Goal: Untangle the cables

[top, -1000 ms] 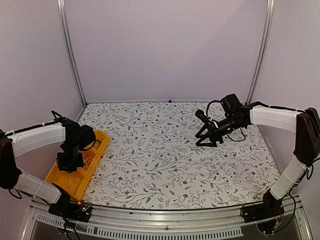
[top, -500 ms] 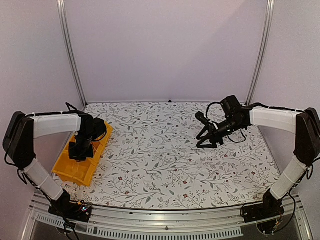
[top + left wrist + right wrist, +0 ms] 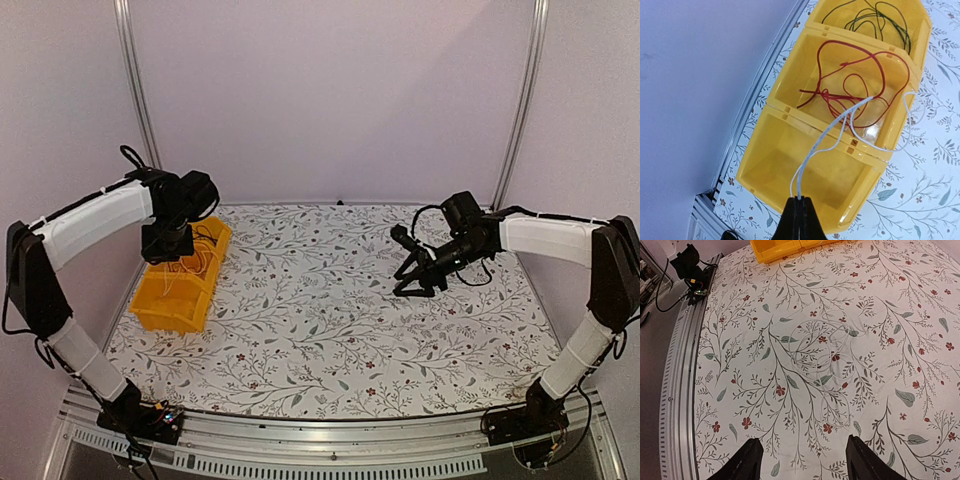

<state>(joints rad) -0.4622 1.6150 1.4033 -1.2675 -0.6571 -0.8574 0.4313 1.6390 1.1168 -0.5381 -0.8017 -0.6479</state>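
A small booth with plain pale lilac walls [image 3: 330,100] and slim aluminium posts [image 3: 140,100] in its back corners encloses a table [image 3: 330,330] covered by a white cloth printed with grey leafy sprigs and small red flowers. A ribbed aluminium rail [image 3: 330,425] runs along the near edge, where both arms are bolted. The left arm [image 3: 95,220], sleeved in white, arches up over the far left part of the table. The right arm [image 3: 550,235] reaches in from the right side, low over the cloth. A yellow plastic bin [image 3: 170,305] with three compartments sits on the far left of the table, close to the wall. The left gripper [image 3: 799,220] hangs above the bin with its jaws pressed together, pinching a thin white cable [image 3: 832,131]. That cable runs down into the middle compartment and trails over the bin's side wall toward the cloth. The right gripper [image 3: 804,440] hovers above the cloth with its jaws spread wide, holding nothing. A thin red cable [image 3: 824,93] lies in loose loops in the middle compartment, crossing the white one. A thin black cable [image 3: 865,20] is coiled in the compartment farthest from the left gripper. On the cloth ahead of the right gripper, a faint pale cable loop [image 3: 796,346] lies flat, well apart from the bin.
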